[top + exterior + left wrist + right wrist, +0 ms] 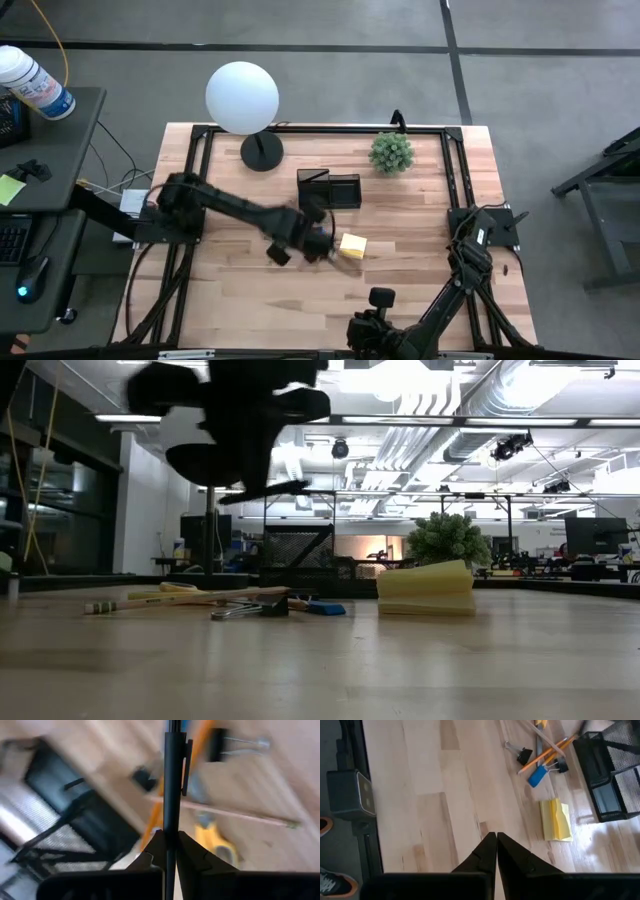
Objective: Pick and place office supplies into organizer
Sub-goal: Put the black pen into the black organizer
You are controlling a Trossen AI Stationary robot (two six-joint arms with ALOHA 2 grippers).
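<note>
1. Left gripper (170, 851) is clamped on a black pen (172, 780); the pen stands out straight between the fingers, its clip visible on one side.
2. From above, that gripper (322, 243) sits mid-table, just beside the sticky pad (352, 245) and near the front of the organizer (330, 189).
3. Low view: the left arm hangs dark above the supplies, clear of the tabletop.
4. Below it, seen past the pen: a binder clip (220, 744), a pencil (235, 813), yellow scissor handles (214, 836), all blurred.
5. Low view shows a pencil (180, 600), a clip (245, 610), a blue eraser (325, 607) and the pad (425, 590) lying on the table (320, 670), with the mesh organizer (297, 555) behind them.
6. Right gripper (496, 851) is closed and empty, parked at the near edge of the table, well apart from the supplies.
7. Plant (391, 152) and globe lamp (243, 97) stand at the far side.
</note>
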